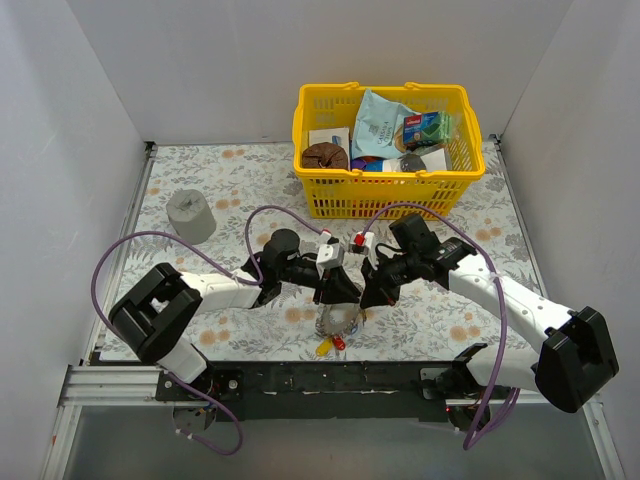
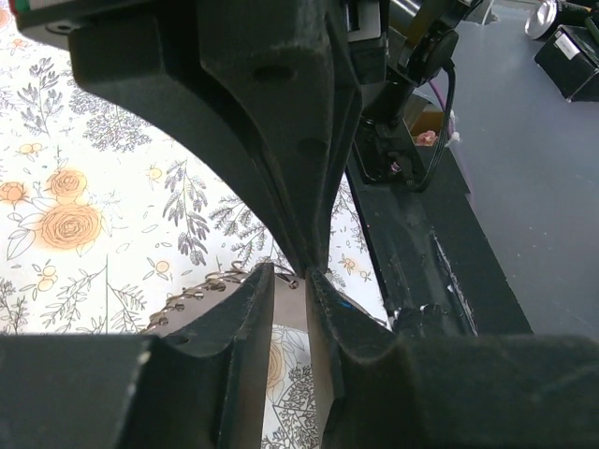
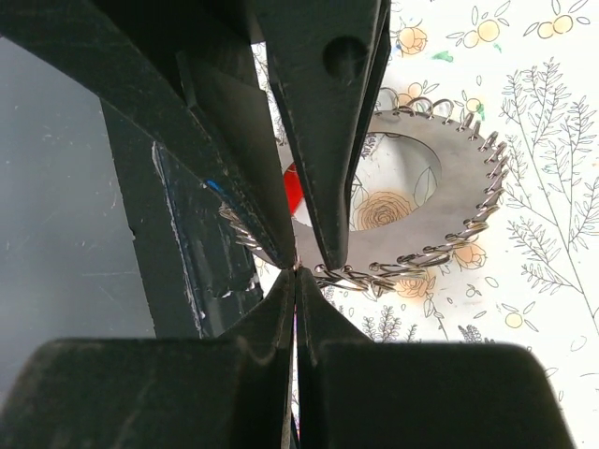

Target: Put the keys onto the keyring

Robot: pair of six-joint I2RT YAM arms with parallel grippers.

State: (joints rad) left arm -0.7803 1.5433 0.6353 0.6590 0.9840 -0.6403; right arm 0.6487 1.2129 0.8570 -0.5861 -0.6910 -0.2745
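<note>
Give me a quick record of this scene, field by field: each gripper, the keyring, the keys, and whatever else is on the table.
left gripper: partly open on the keyring
right gripper: shut, tips at the ring's rim; any grip is hidden
keyring: flat silver ring edged with wire loops, between both grippers
keys: red and yellow heads at the ring's near side
other: yellow basket of goods at the back; grey roll far left

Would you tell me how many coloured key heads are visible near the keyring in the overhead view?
2: a yellow key head and a red key head, side by side just on the near side of the keyring. Others may be hidden.
</note>
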